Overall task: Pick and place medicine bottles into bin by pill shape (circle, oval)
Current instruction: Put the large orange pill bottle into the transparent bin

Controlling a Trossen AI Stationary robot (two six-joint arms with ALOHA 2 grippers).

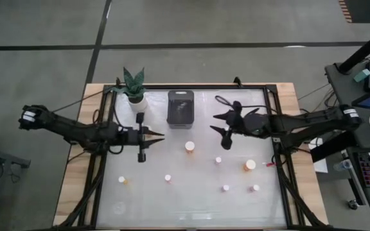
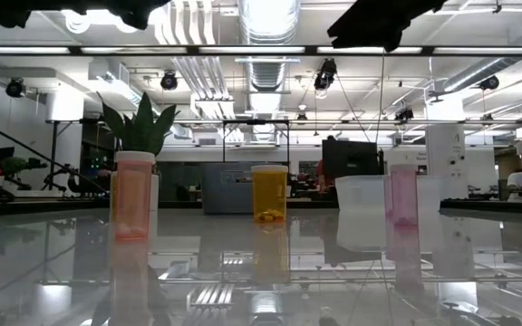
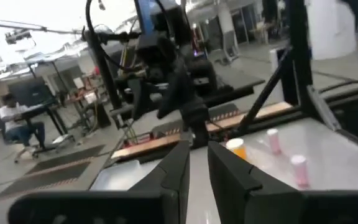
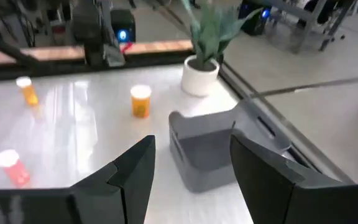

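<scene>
Several small medicine bottles with white caps stand apart on the white table top. A larger orange one [image 1: 189,147] is near the middle, another orange one [image 1: 249,165] is to the right, and a small orange one [image 1: 122,180] is near left. Pinkish-white ones [image 1: 167,178] [image 1: 218,160] [image 1: 225,188] stand nearer the front. A dark grey bin [image 1: 180,108] stands at the far middle. My left gripper [image 1: 161,136] [image 3: 197,146] is slightly open and empty, left of the middle bottle. My right gripper [image 1: 216,123] [image 4: 191,140] is open and empty, just right of the bin [image 4: 207,152].
A white pot [image 1: 137,101] with a green plant stands left of the bin at the far edge. A black frame [image 1: 276,147] runs around the table top. The low view shows an orange-pink bottle [image 2: 134,195], a yellow-orange one [image 2: 269,193] and a pink one [image 2: 401,199].
</scene>
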